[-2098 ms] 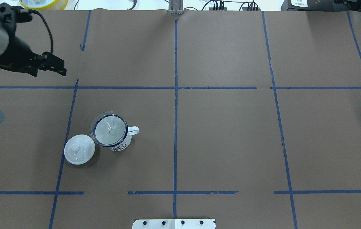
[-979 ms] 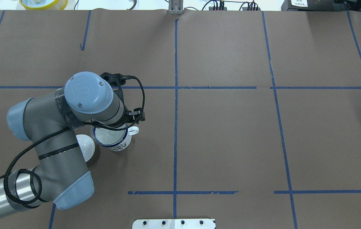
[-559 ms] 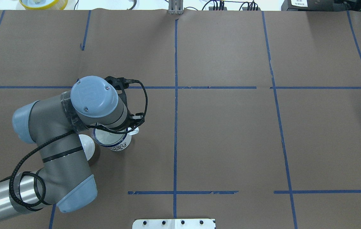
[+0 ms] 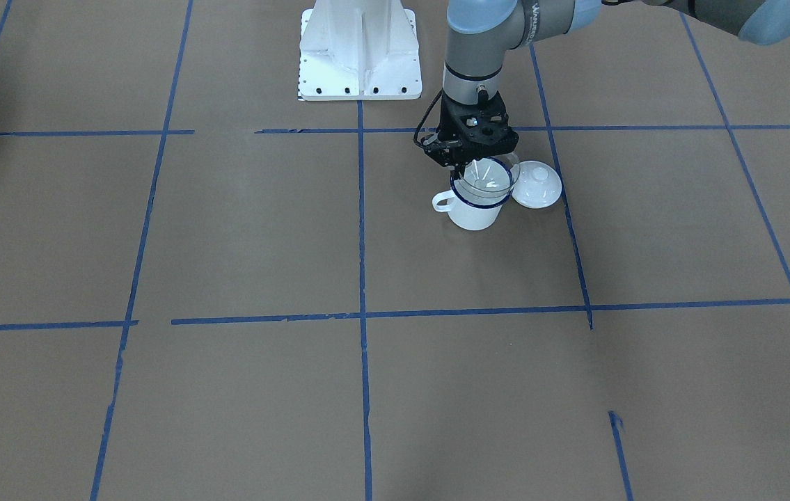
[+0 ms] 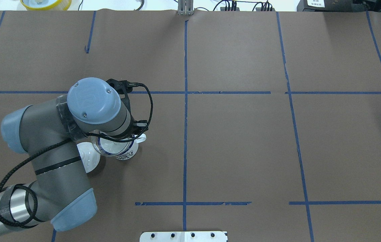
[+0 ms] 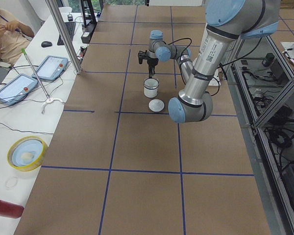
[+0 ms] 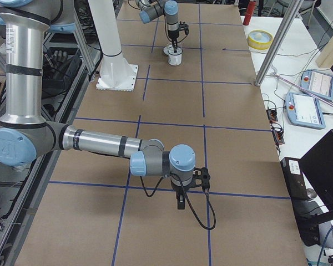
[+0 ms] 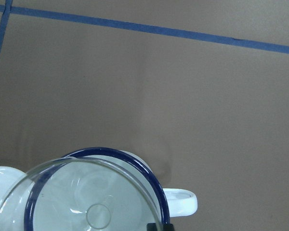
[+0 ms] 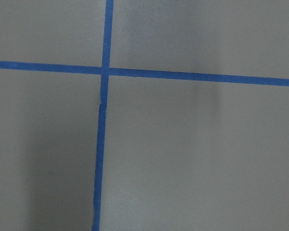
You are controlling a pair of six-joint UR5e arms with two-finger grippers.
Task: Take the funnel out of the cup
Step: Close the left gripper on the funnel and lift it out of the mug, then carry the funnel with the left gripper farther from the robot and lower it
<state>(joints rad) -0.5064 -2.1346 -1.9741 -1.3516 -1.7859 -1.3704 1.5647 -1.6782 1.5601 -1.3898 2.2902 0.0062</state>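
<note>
The white cup (image 4: 472,214) with a dark blue rim stands left of the table's middle; it also shows in the overhead view (image 5: 127,154). The clear funnel (image 4: 489,176) sits tilted in its mouth, its rim raised and pushed sideways past the cup's rim toward the lid (image 5: 109,148). In the left wrist view the funnel (image 8: 77,192) hangs off-centre over the cup (image 8: 180,199). My left gripper (image 4: 468,165) points straight down and is shut on the funnel's rim. My right gripper (image 7: 180,202) hovers low over bare table far from the cup; I cannot tell whether it is open.
A white domed lid with a knob (image 4: 537,184) lies right beside the cup, partly under my left arm in the overhead view (image 5: 88,158). The robot's white base (image 4: 360,49) stands behind. Blue tape lines cross the brown table. An operator (image 6: 5,34) sits at the far side.
My left arm swung in from the far left edge to above the cup. In the last half second it shifted slightly left, and the funnel moved off-centre with it.
</note>
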